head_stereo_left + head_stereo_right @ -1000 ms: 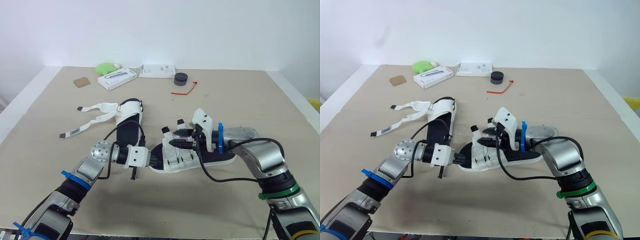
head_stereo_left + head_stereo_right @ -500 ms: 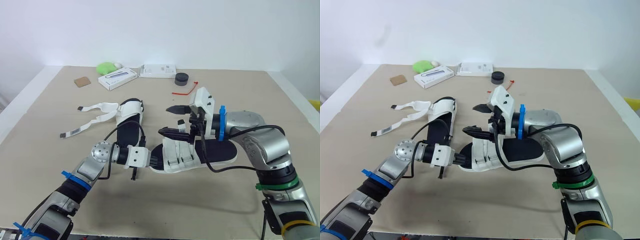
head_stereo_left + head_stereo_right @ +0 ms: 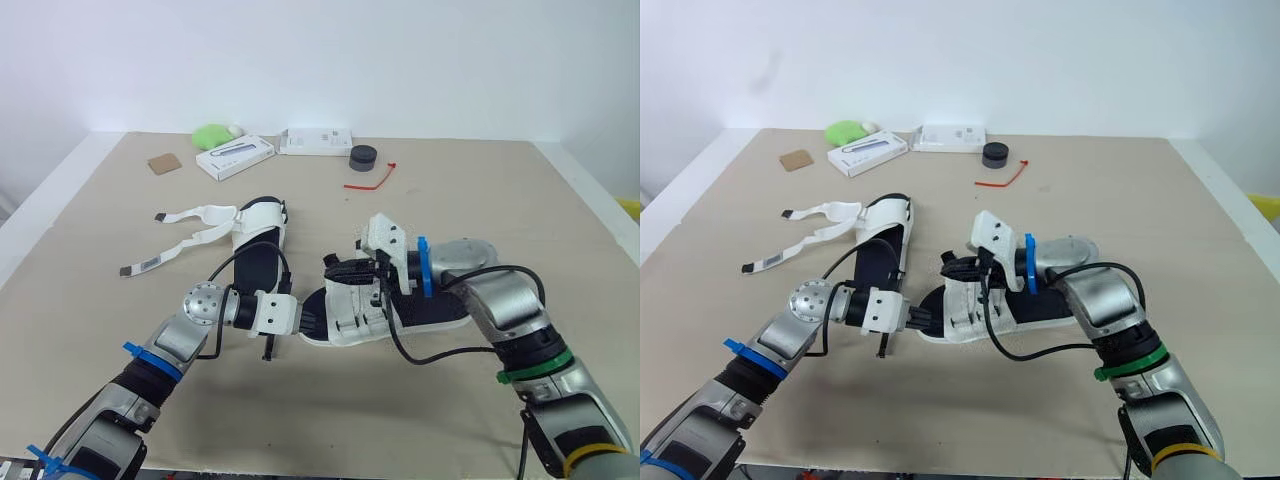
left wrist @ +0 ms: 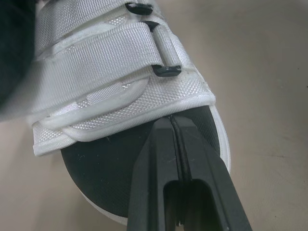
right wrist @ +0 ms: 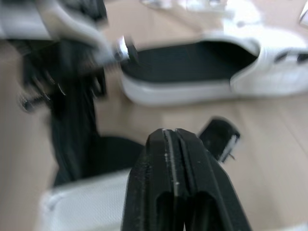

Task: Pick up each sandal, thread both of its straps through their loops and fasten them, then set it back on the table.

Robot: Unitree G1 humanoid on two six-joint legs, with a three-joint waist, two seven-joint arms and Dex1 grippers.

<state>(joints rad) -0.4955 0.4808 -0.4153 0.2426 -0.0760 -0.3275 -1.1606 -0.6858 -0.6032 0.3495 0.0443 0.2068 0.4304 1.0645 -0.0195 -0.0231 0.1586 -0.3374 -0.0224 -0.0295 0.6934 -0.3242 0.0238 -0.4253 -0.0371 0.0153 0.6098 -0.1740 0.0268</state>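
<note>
beige table [image 3: 480, 200] | white wall [image 3: 400, 60] | left end effector [image 4: 170, 120] closed | right end effector [image 5: 169, 133] closed

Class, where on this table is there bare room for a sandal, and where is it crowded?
Free: beige table, right side beyond the red zip tie, and the near edge. Crowded: the centre around both white sandals, and the far edge's white boxes.
</note>
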